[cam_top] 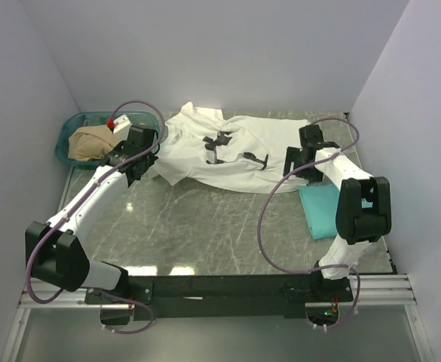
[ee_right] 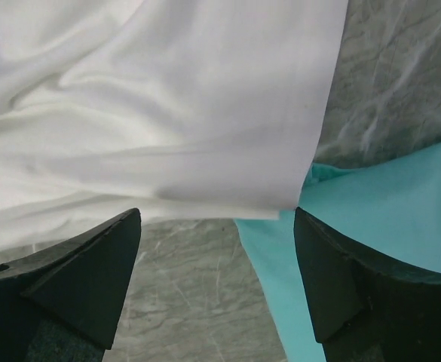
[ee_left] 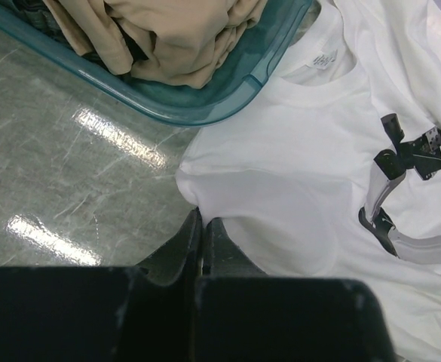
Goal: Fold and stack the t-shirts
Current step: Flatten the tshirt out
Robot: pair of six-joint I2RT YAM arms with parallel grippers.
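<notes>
The white t-shirt (cam_top: pixel 228 151) lies spread, hem overlapping the folded teal t-shirt (cam_top: pixel 320 213).

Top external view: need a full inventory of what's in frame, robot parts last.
white t-shirt: one, white with a black chest print, spread out and rumpled across the far middle of the table
teal t-shirt: one, teal, flat at the right side, its far edge under the white t-shirt's hem
basket: one, teal plastic, far left corner
tan cloth: one bundle, tan, heaped in the basket
table: one, grey-green marbled top
left gripper: one, black, shut, at the white t-shirt's left edge beside the basket; unclear if it pinches cloth
right gripper: one, black, open, over the white hem and teal t-shirt
</notes>
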